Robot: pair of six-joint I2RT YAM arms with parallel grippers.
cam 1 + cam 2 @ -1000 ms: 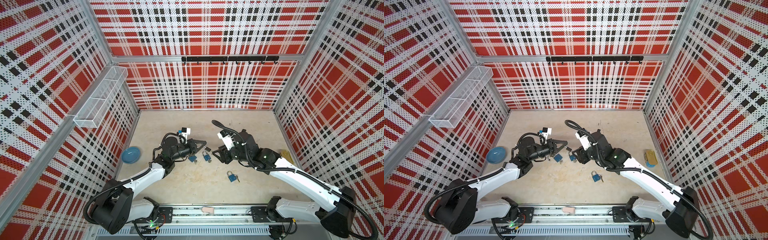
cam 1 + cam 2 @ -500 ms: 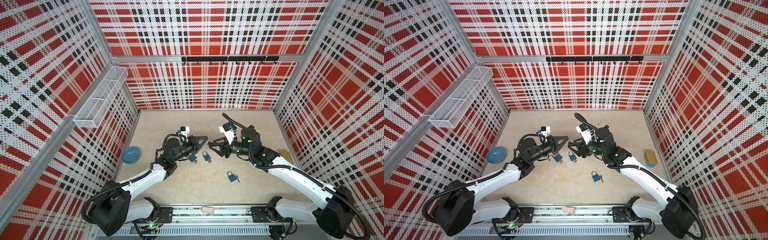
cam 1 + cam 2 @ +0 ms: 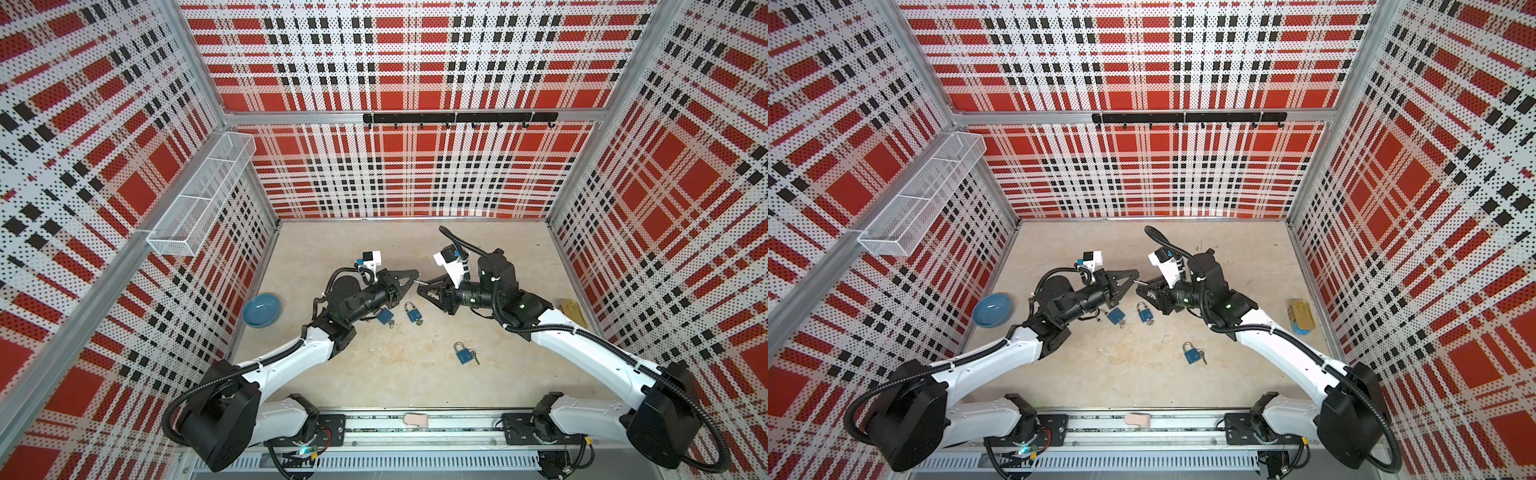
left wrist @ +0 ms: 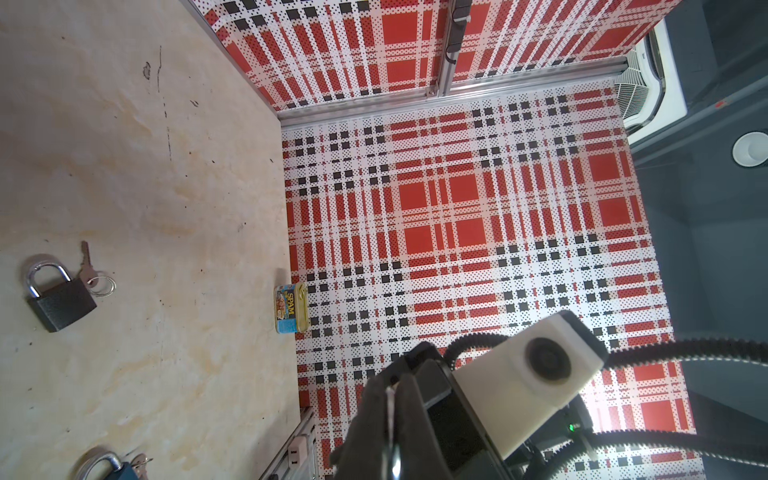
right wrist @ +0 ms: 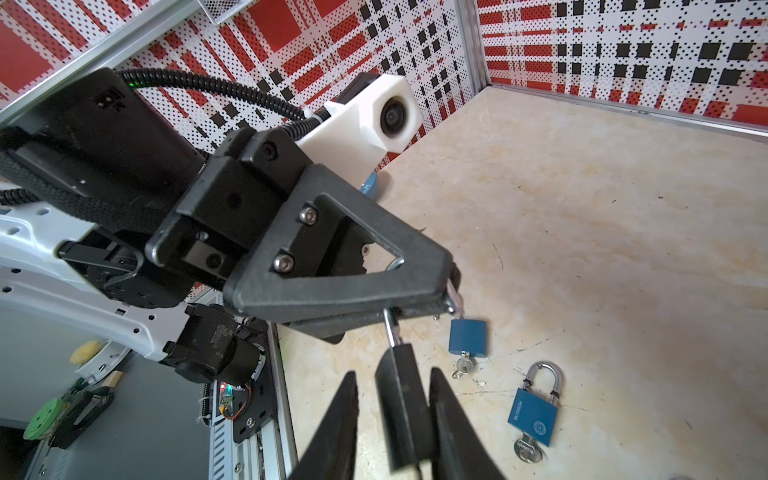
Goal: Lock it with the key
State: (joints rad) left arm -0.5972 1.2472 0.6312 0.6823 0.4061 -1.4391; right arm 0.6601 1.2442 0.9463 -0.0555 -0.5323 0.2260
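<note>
A: Setting first, biggest things?
B: Plaid walls (image 3: 415, 174) in red, white and black on three sides, around a pale marbled tabletop (image 3: 395, 386). Next, two white-and-black arms, left arm (image 3: 291, 358) and right arm (image 3: 582, 345), reaching in from the front and meeting tip to tip near the middle in both top views.
A: Anything fixed to the walls?
B: A white wire basket (image 3: 199, 195) on the left side; a black hook rail (image 3: 457, 117) across the back.
A: Loose things, larger ones?
B: A blue bowl (image 3: 262, 311), resting near the left wall. A SPAM tin (image 3: 1302, 316), at the foot of the right wall.
A: Jaws?
B: Left gripper (image 5: 451, 291): jaws clamped tight on the silver shackle (image 5: 390, 328) of a black padlock (image 5: 401, 411). Right gripper (image 5: 395, 374): jaws parted, one on each side of that padlock's body, with a gap visible on one side in the right wrist view.
A: Whereabouts of that padlock?
B: Hangs in the air between the two grippers, above the middle of the tabletop, shackle end toward the left gripper.
A: Other locks?
B: Flat on the tabletop: blue padlock by the left arm (image 3: 383, 315), middle blue padlock (image 3: 414, 316) just beside it, front blue padlock (image 3: 464, 355) well apart. Also a second black padlock (image 4: 62, 297), shackle seated, seen only in the left wrist view.
A: Smallest bits?
B: Silver keys (image 5: 525, 449) in the bases of the two blue padlocks nearest the jaws; a key ring (image 4: 103, 286) just beside the second black padlock.
</note>
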